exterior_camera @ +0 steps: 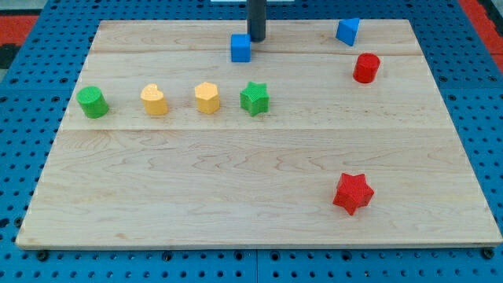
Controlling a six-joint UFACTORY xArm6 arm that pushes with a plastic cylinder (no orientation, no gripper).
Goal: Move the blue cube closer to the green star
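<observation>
The blue cube (240,48) sits near the top middle of the wooden board (259,204). The green star (255,98) lies a short way below it, toward the view's bottom. My tip (257,38) is the lower end of the dark rod; it stands just to the upper right of the blue cube, touching or almost touching its top right corner.
A row to the left of the green star holds a yellow hexagon (207,97), a yellow heart (155,101) and a green cylinder (93,102). A blue triangular block (348,31) and a red cylinder (365,68) sit at the top right. A red star (352,193) lies at the lower right.
</observation>
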